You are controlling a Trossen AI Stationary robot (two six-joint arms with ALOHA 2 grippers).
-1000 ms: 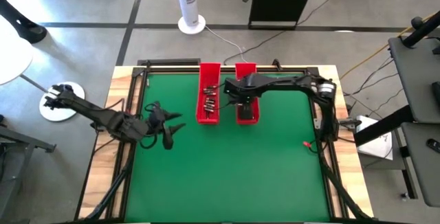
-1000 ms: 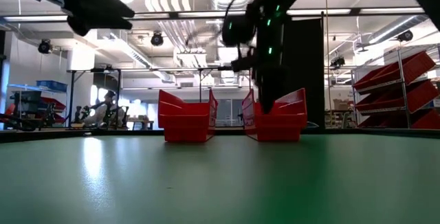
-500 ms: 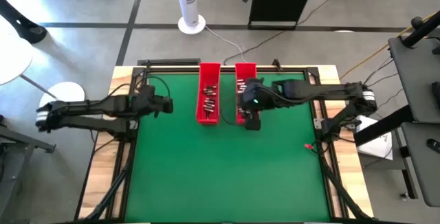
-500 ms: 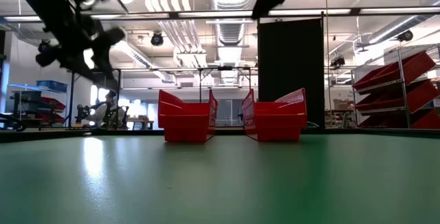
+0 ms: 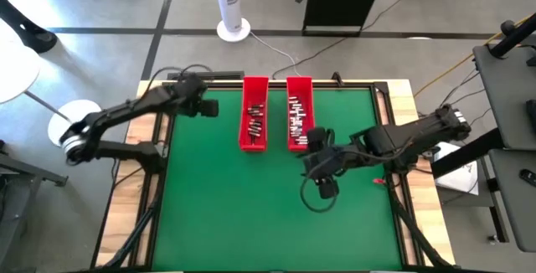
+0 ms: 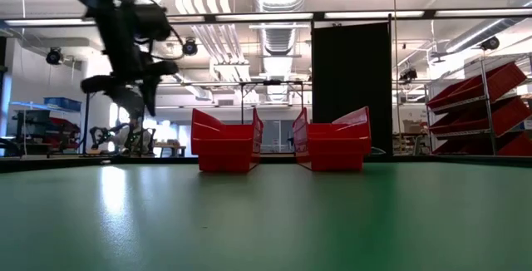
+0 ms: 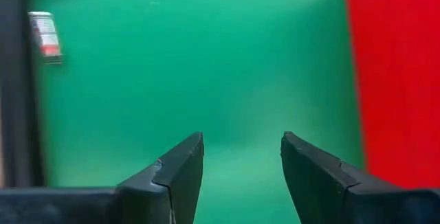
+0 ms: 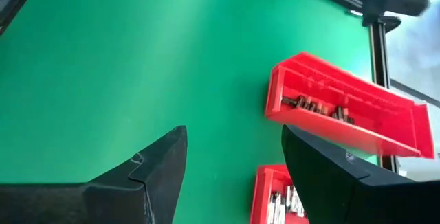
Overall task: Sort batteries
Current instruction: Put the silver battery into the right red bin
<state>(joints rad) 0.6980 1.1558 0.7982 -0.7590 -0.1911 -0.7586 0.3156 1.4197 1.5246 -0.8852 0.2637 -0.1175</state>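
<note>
Two long red trays stand at the table's far middle. The left tray [image 5: 255, 125] [image 8: 344, 117] holds darker batteries [image 5: 255, 122] [image 8: 317, 106]. In the right tray [image 5: 299, 122] [image 8: 275, 196] lie silvery batteries [image 5: 295, 118] [image 8: 282, 203]. My left gripper [image 5: 206, 106] [image 7: 242, 162] hangs open over bare green mat, left of the left tray, with nothing between its fingers. My right gripper [image 5: 323, 182] [image 8: 234, 165] is open and empty too, high over the mat on the near side of the right tray.
A small red object [image 5: 374, 175] lies on the mat near the right edge. A dark frame rail [image 5: 209, 76] runs along the table's far and side edges. The green mat [image 5: 268, 214] spreads toward the near edge. Seen in the low view, the trays [image 6: 226, 142] stand far back.
My left gripper has swung from the mat's left side toward the far edge, turning as it went, and now hangs beside the left tray. My right gripper has left the right tray, risen and drawn back toward the near edge, out of the low view.
</note>
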